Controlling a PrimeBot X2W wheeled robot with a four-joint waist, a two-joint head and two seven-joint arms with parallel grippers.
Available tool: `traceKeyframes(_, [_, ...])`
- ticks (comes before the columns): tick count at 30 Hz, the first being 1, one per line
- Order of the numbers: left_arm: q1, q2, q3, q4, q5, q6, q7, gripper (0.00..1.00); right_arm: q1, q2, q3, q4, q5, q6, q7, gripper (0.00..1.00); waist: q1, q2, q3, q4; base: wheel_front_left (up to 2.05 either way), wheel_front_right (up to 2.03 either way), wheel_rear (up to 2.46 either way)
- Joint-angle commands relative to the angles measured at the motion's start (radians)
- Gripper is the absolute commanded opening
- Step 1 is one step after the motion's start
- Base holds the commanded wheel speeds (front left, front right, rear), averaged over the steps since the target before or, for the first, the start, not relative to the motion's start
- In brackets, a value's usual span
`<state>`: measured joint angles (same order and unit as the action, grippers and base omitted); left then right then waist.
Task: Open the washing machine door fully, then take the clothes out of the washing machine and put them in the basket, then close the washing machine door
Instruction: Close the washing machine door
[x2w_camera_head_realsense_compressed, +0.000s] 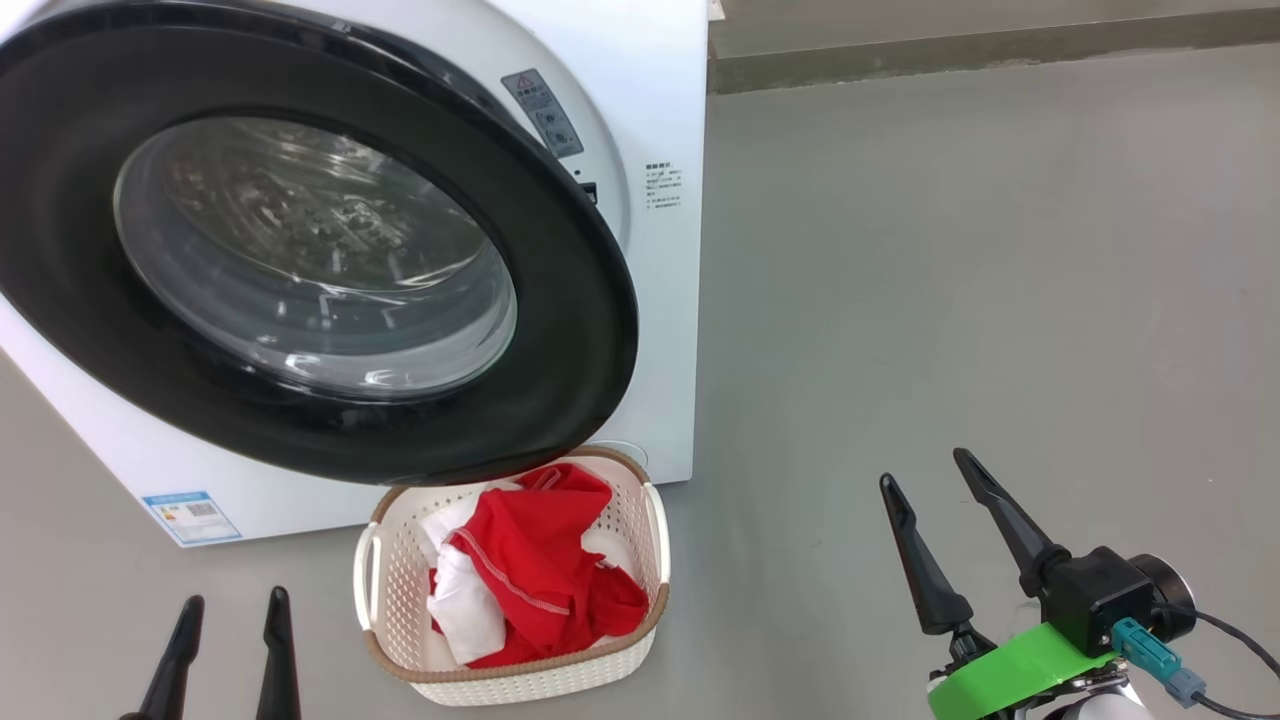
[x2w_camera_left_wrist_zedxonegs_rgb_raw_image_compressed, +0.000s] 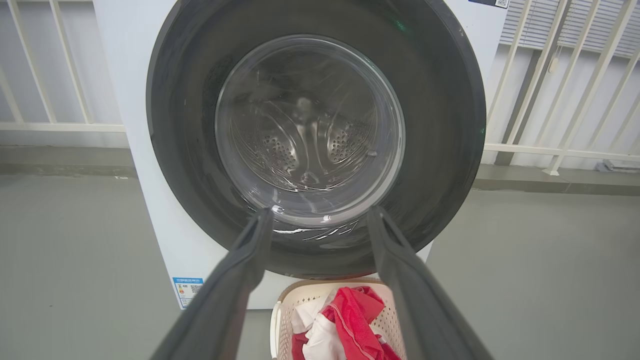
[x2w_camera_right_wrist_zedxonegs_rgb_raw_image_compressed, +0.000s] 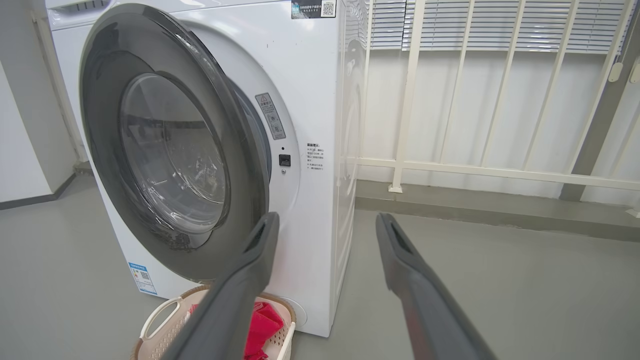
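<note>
The washing machine (x2w_camera_head_realsense_compressed: 655, 300) is a white box with its black-rimmed round door (x2w_camera_head_realsense_compressed: 300, 240) standing slightly ajar, a gap showing at its right edge (x2w_camera_right_wrist_zedxonegs_rgb_raw_image_compressed: 250, 130). Below the door sits the cream basket (x2w_camera_head_realsense_compressed: 640, 640) holding the red and white clothes (x2w_camera_head_realsense_compressed: 535, 575). My left gripper (x2w_camera_head_realsense_compressed: 235, 600) is open at the lower left, left of the basket and apart from it. My right gripper (x2w_camera_head_realsense_compressed: 925, 480) is open at the lower right over bare floor, empty. The left wrist view looks straight at the door (x2w_camera_left_wrist_zedxonegs_rgb_raw_image_compressed: 440, 125) and steel drum, with clothes (x2w_camera_left_wrist_zedxonegs_rgb_raw_image_compressed: 350, 325) below.
Grey floor (x2w_camera_head_realsense_compressed: 950, 250) stretches to the right of the machine. A white railing (x2w_camera_right_wrist_zedxonegs_rgb_raw_image_compressed: 450, 170) and wall stand behind it. A blue label (x2w_camera_head_realsense_compressed: 190, 515) is on the machine's lower front.
</note>
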<state>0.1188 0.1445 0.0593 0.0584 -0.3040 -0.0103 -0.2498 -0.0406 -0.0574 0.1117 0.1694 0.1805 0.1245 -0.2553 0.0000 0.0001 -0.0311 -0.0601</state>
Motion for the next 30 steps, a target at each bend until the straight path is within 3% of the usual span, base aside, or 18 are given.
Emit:
traceKeyframes(1, [-0.024,0.006,0.042,-0.019,0.02,-0.01,-0.012,1.0,-0.006,-0.007,0.019,-0.027,-0.004,0.006,-0.006,1.0,0.0,-0.0001,0.002,0.002,0.0,0.0,0.0])
traceKeyframes(8, [-0.026,-0.01,0.053,-0.02,0.04,-0.026,-0.012,1.0,-0.01,-0.008,0.022,-0.021,-0.009,0.006,-0.006,1.0,0.0,-0.0001,0.006,0.012,0.0,0.0,0.0])
traceKeyframes(10, [-0.029,-0.016,0.055,-0.021,0.045,-0.03,-0.012,1.0,-0.017,-0.009,0.028,-0.016,-0.013,0.006,-0.006,0.43,0.0,-0.0001,0.01,0.019,0.0,0.0,0.0])
traceKeyframes(11, [-0.031,-0.019,0.054,-0.022,0.047,-0.033,-0.012,1.0,-0.022,-0.01,0.031,-0.013,-0.015,0.006,-0.006,0.28,0.0,-0.0001,0.013,0.024,0.0,0.0,0.0])
traceKeyframes(12, [-0.035,-0.022,0.055,-0.024,0.049,-0.035,-0.012,1.0,-0.029,-0.012,0.036,-0.01,-0.016,0.006,-0.006,0.0,0.0,-0.0001,0.016,0.029,0.0,0.0,0.0])
traceKeyframes(21, [-0.068,-0.044,0.04,-0.048,0.065,-0.052,-0.012,1.0,-0.14,-0.013,0.087,0.049,-0.007,0.006,-0.006,0.0,0.0,-0.0001,0.055,0.09,0.0,0.0,0.0])
traceKeyframes(30, [-0.105,-0.056,0.015,-0.067,0.09,-0.061,-0.012,1.0,-0.33,-0.019,0.17,0.228,0.046,0.006,-0.006,0.0,0.0,-0.0001,0.103,0.167,0.0,0.0,0.0])
